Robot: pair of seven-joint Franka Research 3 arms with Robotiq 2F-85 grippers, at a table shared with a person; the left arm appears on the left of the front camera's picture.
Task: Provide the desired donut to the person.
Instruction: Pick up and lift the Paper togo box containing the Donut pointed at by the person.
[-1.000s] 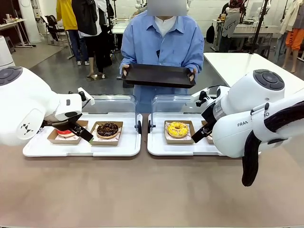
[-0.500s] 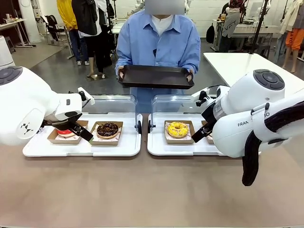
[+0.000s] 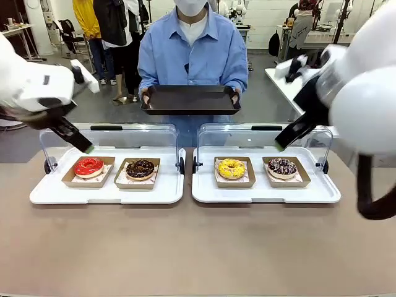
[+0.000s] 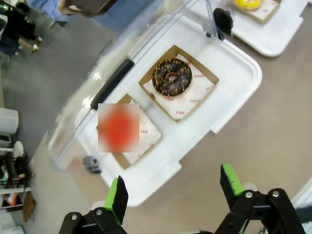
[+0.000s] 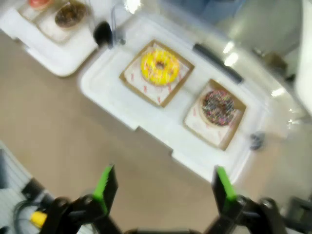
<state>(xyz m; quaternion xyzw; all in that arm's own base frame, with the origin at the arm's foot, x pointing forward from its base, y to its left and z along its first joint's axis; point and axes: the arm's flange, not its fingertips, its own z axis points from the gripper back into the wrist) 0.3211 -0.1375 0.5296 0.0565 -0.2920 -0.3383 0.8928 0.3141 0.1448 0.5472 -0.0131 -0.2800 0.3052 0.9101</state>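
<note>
While the left end effector [image 4: 173,183] and right end effector [image 5: 164,176] hang open, the person [image 3: 190,52] holds a black tray [image 3: 190,99] crosswise.

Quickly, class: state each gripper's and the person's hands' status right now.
Left gripper: open, empty.
Right gripper: open, empty.
Person's hands: holding the black tray.

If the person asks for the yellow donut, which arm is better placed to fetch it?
Probably right: the open right pincer hangs near the tray holding the yellow donut; the left pincer hangs near the other tray, farther off.
</note>
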